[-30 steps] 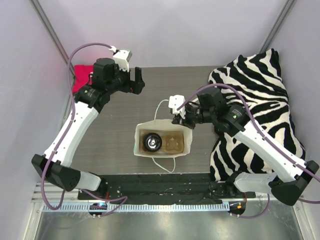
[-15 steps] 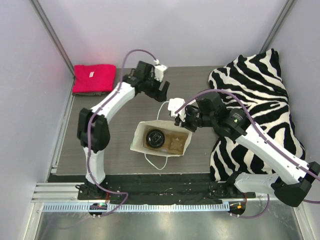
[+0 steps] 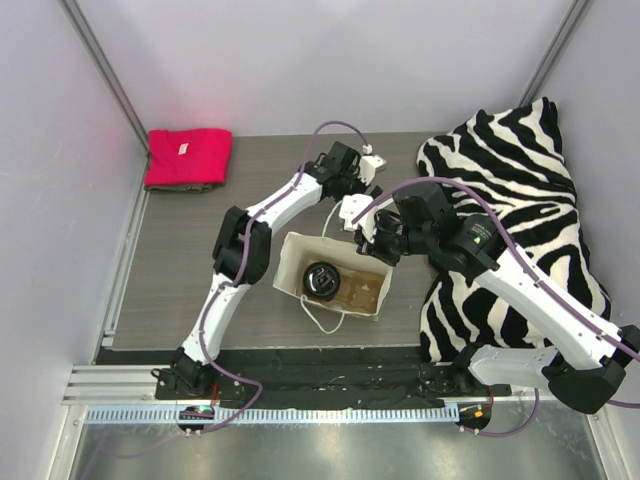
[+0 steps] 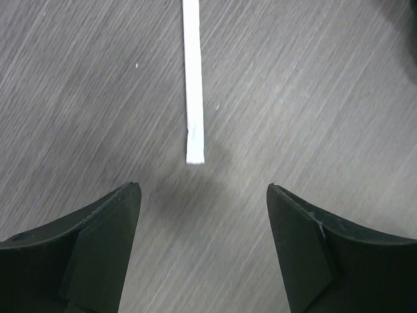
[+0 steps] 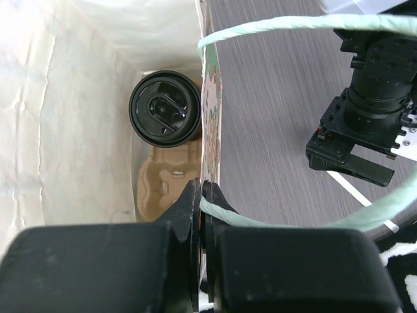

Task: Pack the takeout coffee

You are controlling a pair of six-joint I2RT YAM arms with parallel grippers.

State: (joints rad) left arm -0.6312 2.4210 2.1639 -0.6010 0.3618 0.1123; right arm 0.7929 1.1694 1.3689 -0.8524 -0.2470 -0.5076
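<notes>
The takeout coffee cup with its black lid (image 3: 322, 280) stands inside the white paper bag (image 3: 290, 265), next to the beige carrier tray (image 3: 365, 292). The right wrist view looks down into the bag (image 5: 71, 130) at the lid (image 5: 165, 107) and the tray (image 5: 166, 186). My right gripper (image 3: 365, 243) (image 5: 202, 189) is shut on the bag's far rim and pale green handle (image 5: 273, 26). My left gripper (image 3: 348, 188) (image 4: 202, 187) is open and empty just above the table behind the bag. It also shows in the right wrist view (image 5: 352, 168).
A thin white paper strip (image 4: 193, 85) lies on the table ahead of the left fingers. A red cloth (image 3: 188, 157) lies at the back left. A zebra-striped cloth (image 3: 520, 190) covers the right side. The bag's near handle (image 3: 325, 318) hangs toward the front edge.
My left arm has swung from the back left across to just behind the bag. The bag has turned and shifted slightly right, still held by my right gripper.
</notes>
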